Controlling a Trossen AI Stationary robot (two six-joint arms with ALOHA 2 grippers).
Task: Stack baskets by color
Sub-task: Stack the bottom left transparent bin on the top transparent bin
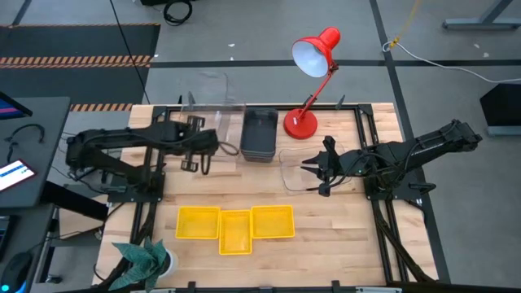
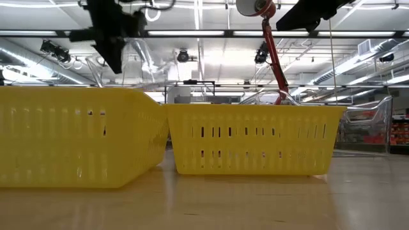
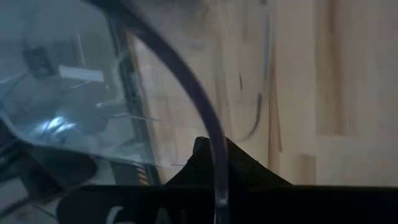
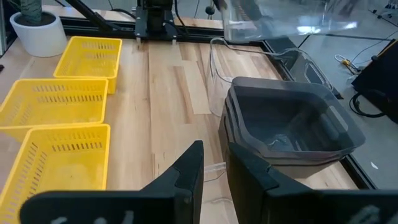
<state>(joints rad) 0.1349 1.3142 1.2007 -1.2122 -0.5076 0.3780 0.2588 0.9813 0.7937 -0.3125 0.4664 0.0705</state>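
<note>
Take the red lamp (image 1: 313,69) as your landmark. Just left of its base sits your stack of grey baskets (image 1: 259,134). Your left gripper (image 1: 199,143), further left of the stack, is clamped on the rim of a clear basket (image 1: 207,98) and holds it tilted above the table's far edge. Your right gripper (image 1: 313,168), below the lamp base, hovers part open over another clear basket (image 1: 295,169). Three yellow baskets (image 1: 235,225) lie side by side well away at the near side.
</note>
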